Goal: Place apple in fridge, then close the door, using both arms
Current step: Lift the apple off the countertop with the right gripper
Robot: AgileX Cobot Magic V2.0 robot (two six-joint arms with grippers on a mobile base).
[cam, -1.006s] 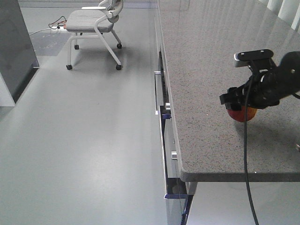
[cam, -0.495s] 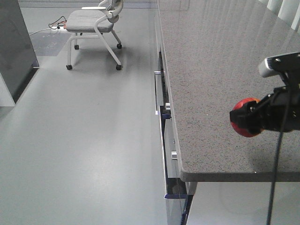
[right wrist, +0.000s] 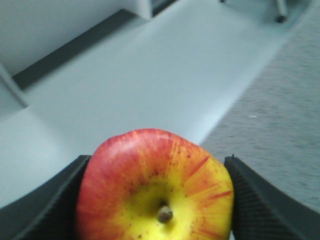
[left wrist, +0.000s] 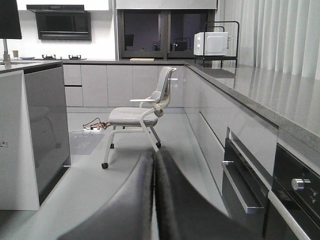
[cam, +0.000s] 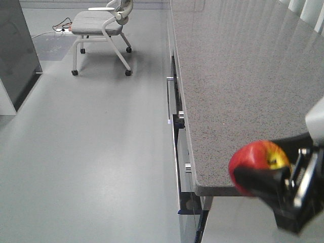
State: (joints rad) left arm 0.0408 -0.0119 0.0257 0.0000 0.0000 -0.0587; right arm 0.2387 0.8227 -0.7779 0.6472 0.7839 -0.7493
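My right gripper [cam: 268, 178] is shut on the apple [cam: 253, 159], red with a yellow patch, and holds it in the air above the near corner of the grey counter [cam: 228, 76]. In the right wrist view the apple [right wrist: 155, 190] sits stem towards the camera between the two black fingers [right wrist: 45, 205], and the right gripper [right wrist: 157, 161] is over the counter edge and floor. My left gripper [left wrist: 154, 156] is shut and empty, pointing along the floor towards a chair [left wrist: 137, 117]. The fridge and its door are out of view.
A wheeled white chair [cam: 101, 25] stands on the floor at the back, with cables beside it. A dark-panelled counter unit [cam: 17, 50] is at the left. Drawer and oven handles [cam: 169, 101] stick out from the counter front. A microwave [left wrist: 212, 42] stands far back.
My right gripper has lifted the apple off the counter and carried it towards the camera, to the counter's near corner. It now looks much larger and lower in the exterior view.
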